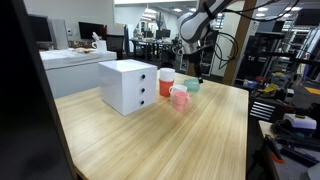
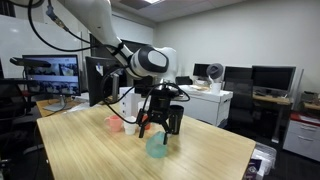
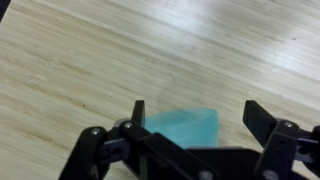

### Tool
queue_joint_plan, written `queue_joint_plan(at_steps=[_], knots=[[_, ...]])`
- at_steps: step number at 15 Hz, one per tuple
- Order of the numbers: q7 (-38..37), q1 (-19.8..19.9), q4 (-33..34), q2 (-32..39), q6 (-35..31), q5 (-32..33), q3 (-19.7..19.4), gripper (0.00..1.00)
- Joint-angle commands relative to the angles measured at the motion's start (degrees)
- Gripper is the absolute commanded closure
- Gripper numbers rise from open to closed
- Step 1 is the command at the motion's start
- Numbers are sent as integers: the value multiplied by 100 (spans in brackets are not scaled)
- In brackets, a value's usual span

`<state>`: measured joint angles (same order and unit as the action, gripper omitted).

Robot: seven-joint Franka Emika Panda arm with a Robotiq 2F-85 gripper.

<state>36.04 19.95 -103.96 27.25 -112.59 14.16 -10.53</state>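
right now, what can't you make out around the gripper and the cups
- teal cup: wrist view, near side hidden under the gripper, blurred.
- orange cup and pink cup: in an exterior view, too small to tell whether they touch.
- white drawer box: in an exterior view, mostly hidden behind the arm.
- inside of every cup: too small or blurred.

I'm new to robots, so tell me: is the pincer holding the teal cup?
No, the open pincer hangs above the teal cup, which lies on its side on the table.
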Motion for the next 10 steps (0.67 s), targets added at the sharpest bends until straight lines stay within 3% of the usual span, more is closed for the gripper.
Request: queue_joint_plan(at_steps=[1, 10], knots=[[54, -57, -69, -120, 260, 152, 6, 0], [-61, -172, -88, -67, 487, 332, 35, 0]])
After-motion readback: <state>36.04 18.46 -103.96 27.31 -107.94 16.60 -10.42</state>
